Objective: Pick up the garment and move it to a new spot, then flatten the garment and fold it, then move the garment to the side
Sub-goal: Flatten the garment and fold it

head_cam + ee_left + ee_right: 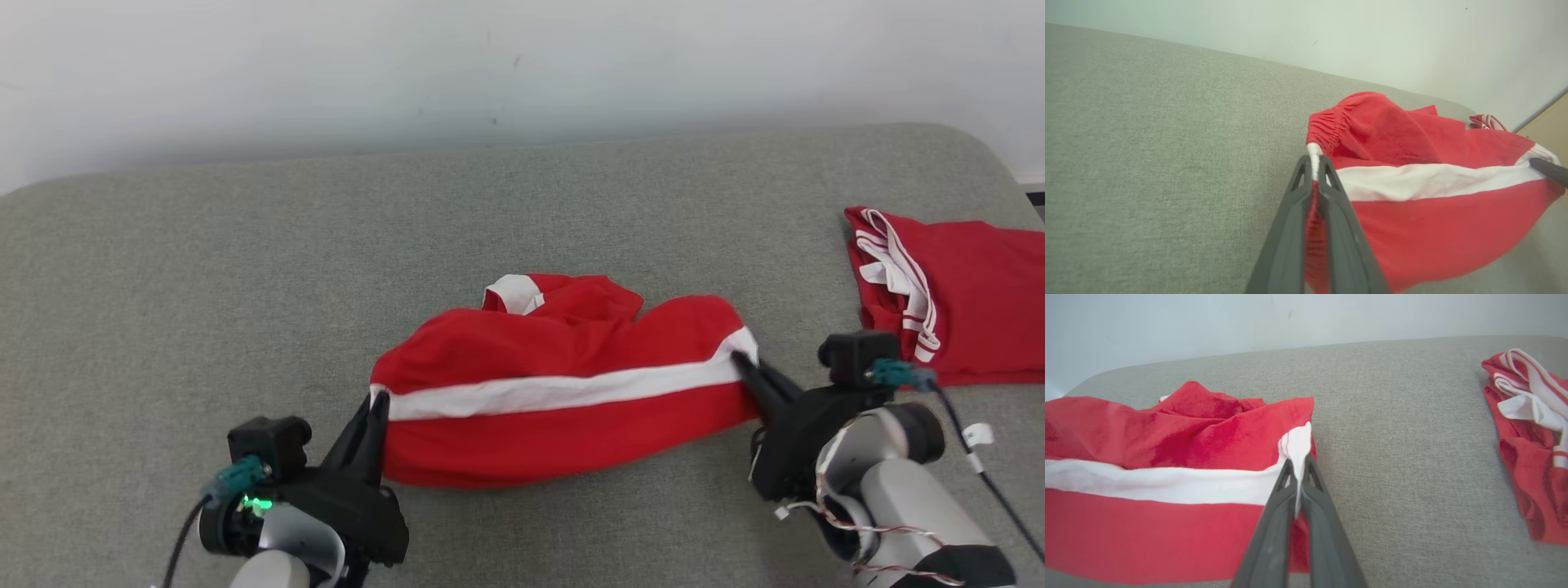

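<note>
**Both claws clamp the ends of the red garment**

A second red and white pile of clothes (963, 302) lies at the right edge of the grey cloth-covered desk (245, 286), and it serves here as the marker. The garment (563, 441), red with a white stripe (555, 392) along its length, sits well to the left of that pile, near the middle of the desk.

The right claw (741, 359) is closed on the garment's end nearest the pile, and the wrist view shows white cloth pinched between its fingers. The left claw (377, 402) is closed on the end farthest from the pile, gripping the gathered red hem where the stripe ends.

The cloth is stretched between the two claws and sags a little in the middle. The part behind the stripe is bunched into loose folds. Bare desk separates the right claw from the pile.
</note>
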Available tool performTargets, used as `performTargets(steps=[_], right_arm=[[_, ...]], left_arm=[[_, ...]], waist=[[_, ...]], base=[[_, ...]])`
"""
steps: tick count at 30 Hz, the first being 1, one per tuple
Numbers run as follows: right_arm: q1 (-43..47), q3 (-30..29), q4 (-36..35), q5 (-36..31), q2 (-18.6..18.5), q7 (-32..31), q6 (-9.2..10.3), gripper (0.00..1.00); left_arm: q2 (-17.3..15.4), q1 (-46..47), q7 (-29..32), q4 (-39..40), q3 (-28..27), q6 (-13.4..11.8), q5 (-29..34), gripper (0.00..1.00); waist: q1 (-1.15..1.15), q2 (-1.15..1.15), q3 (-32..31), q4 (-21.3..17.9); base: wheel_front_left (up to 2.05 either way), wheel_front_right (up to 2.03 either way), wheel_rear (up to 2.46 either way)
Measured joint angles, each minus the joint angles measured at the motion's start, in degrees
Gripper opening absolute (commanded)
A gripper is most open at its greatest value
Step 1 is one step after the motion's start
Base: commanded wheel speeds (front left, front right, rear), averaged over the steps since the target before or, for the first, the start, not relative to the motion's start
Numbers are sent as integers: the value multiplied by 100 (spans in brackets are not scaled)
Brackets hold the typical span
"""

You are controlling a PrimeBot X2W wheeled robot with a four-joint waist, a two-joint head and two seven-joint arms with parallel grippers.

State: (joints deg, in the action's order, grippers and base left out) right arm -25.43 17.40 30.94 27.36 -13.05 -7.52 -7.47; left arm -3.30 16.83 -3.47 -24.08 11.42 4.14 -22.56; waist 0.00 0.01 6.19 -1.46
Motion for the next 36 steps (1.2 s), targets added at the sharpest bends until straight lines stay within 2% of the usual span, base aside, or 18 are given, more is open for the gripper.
performTargets(steps=[4,7,12,17,21,22,26,30,36], right_arm=[[52,-275,-449,2,-112,27,0,0],[25,-444,-754,350,21,-169,0,0],[-818,-624,-1245,905,213,-620,0,0],[-1747,-803,-1165,1228,436,-1058,-1,0],[-2392,-938,-828,1335,592,-1191,-1,0],[-2900,-1002,-581,1224,616,-1146,0,0],[-3998,-1285,-56,1146,811,-716,-1,0],[-5021,-1397,411,880,911,38,-2,0],[-6116,-1611,948,608,1005,1454,-18,0]], left_arm=[[25,34,-14,389,-122,52,-422,0],[33,176,227,576,-248,148,-1222,0],[26,1304,933,951,-502,201,-2257,0],[-276,2434,1493,1053,-846,34,-2613,0],[-446,3032,1566,1005,-1005,-111,-2620,0],[-524,3455,1513,954,-1128,-207,-2618,0],[-692,4363,1271,784,-1237,-254,-2477,0],[-769,5211,813,557,-1291,-149,-2304,0],[-712,6197,-33,233,-1401,107,-2286,0]], waist=[[0,0,5,-51],[-1,0,53,-92],[0,0,231,-204],[0,0,539,-355],[0,0,798,-440],[0,0,1003,-493],[1,0,1468,-586],[2,1,1948,-664],[2,1,2534,-733]], base=[[0,0,0],[0,0,0],[0,0,0],[0,0,0],[0,0,0],[0,0,0],[0,0,0],[0,0,0],[0,0,0]])
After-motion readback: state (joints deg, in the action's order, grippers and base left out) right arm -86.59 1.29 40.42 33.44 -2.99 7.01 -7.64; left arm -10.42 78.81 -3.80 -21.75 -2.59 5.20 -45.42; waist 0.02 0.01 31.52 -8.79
